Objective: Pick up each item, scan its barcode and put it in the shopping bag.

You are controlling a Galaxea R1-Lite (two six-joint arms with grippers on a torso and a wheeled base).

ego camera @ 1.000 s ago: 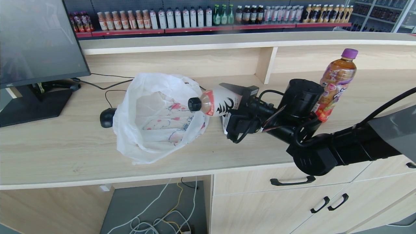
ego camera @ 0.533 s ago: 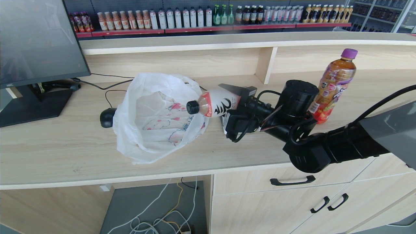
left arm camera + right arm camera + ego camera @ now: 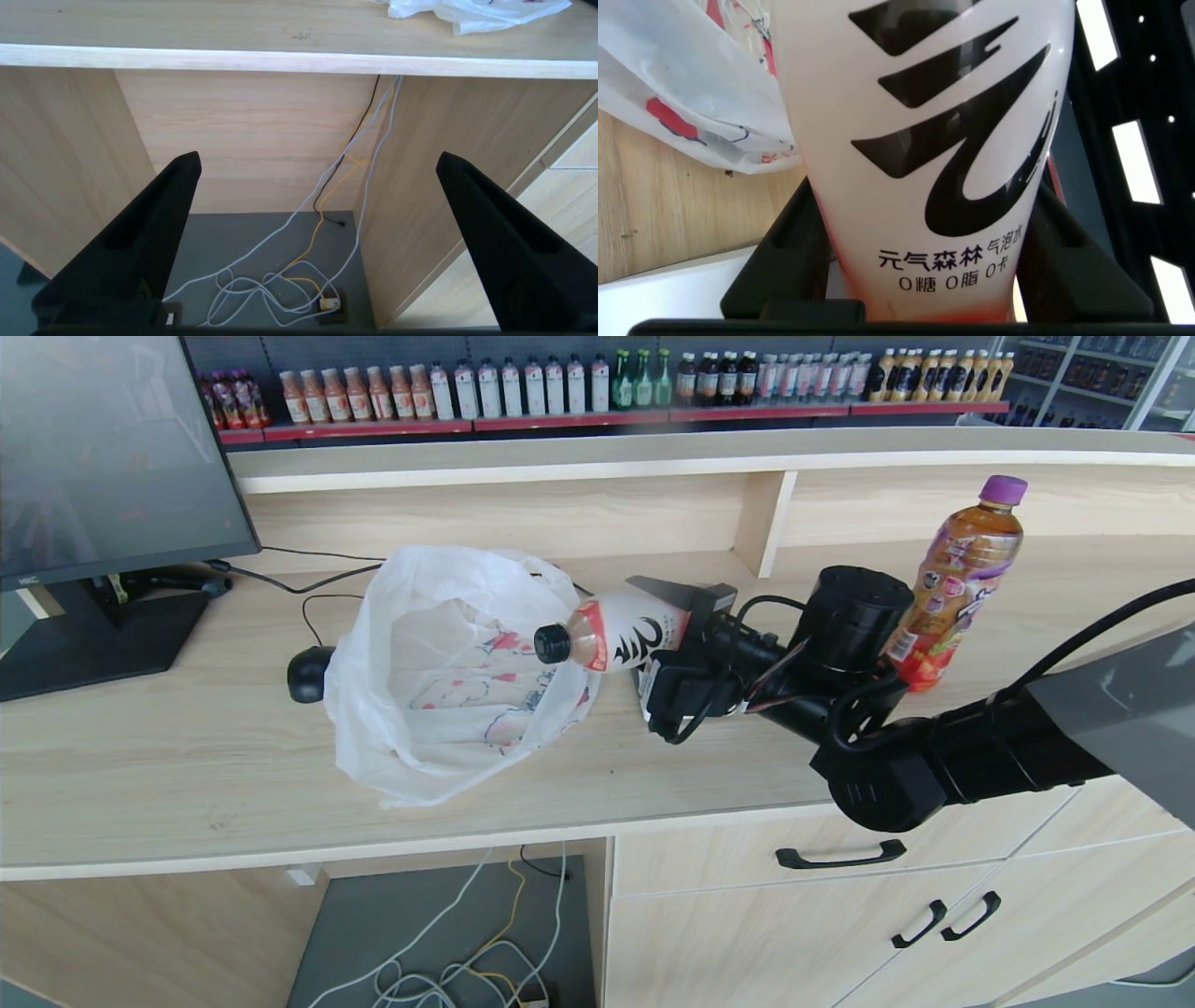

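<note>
Broadly, the pale wood-grain counter carries everything, flat and matte, with a dark monitor at its left end. The shopping bag sits open-mouthed near the middle: thin, crinkled white plastic with red and blue print, slumped and soft.

The right gripper is clamped on the lower body of a white bottle. It holds the bottle sideways in the air, black cap just over the bag's right rim. The bottle's glossy sleeve bears a bold black mark and a red shoulder band.

The bagging step seems to be in hand. The next move calls for carrying the bottle over the opening, lowering it, and letting go without snagging the flimsy rim.

An orange bottle with a purple cap stands upright, well right of the bag. The left gripper hangs below the counter edge, fingers wide apart, empty. A small black mouse lies just beside the bag's left side.
</note>
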